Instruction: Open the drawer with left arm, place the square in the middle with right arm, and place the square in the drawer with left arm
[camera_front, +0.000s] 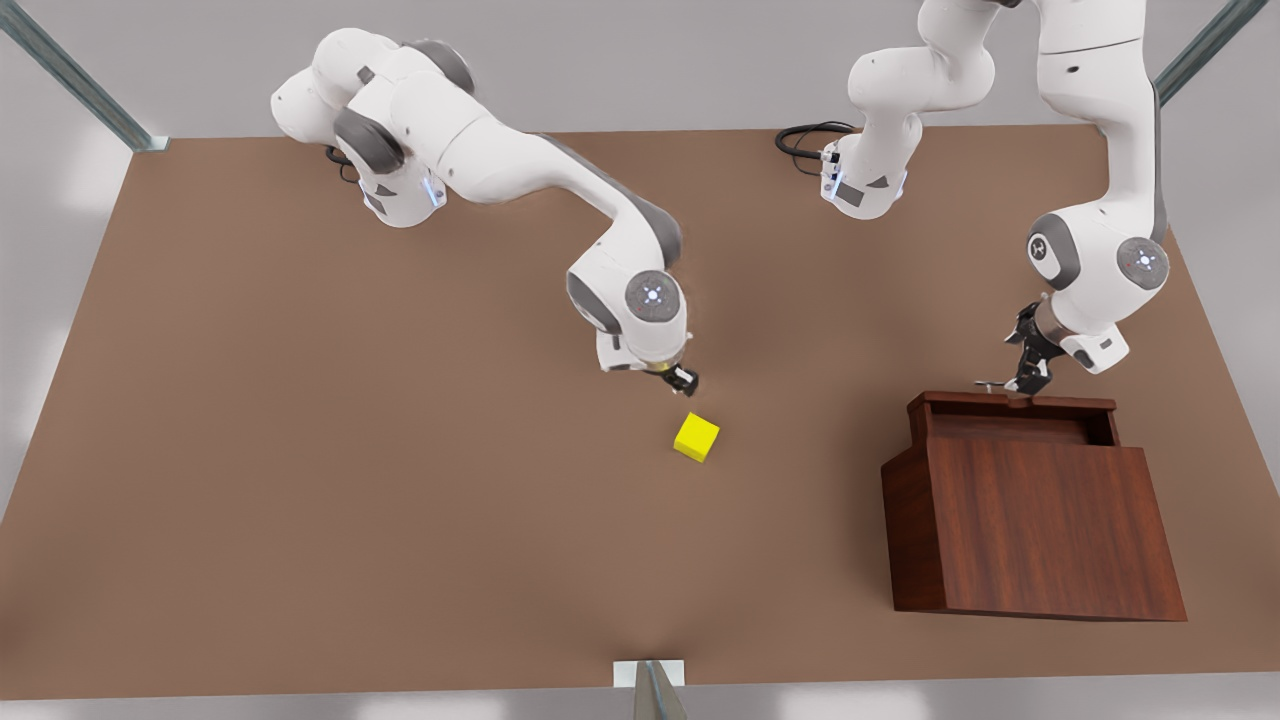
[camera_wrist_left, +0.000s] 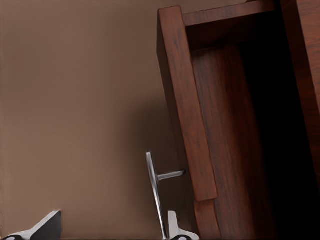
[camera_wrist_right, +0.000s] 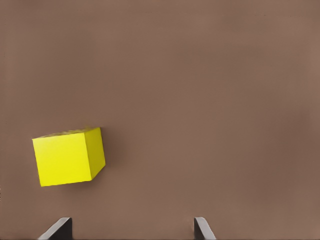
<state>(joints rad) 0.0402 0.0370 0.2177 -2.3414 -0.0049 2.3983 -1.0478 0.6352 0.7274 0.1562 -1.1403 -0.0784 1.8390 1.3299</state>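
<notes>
**Drawer pulled out, cube loose on the worktop**

Here the drawer (camera_front: 1015, 415) stands pulled out from the top rear of the dark wood cabinet (camera_front: 1040, 530), which sits in the lower right of the front view. The left gripper (camera_front: 1028, 377) hangs at the drawer's far edge, right by the thin silver handle (camera_wrist_left: 155, 192). In the left wrist view its jaws are spread, one fingertip just beside the bar and the other well off to the side, so the handle is not clamped.

The square (camera_front: 697, 437) lies on the bare brown worktop (camera_front: 350, 480) near the centre of the front view, well apart from the cabinet. The right gripper (camera_front: 683, 379) hovers just above and behind it, near but not touching. In the right wrist view its jaws are wide apart and hold nothing, and the yellow square (camera_wrist_right: 69, 156) sits off to one side of them, tilted to the frame's edges.
</notes>
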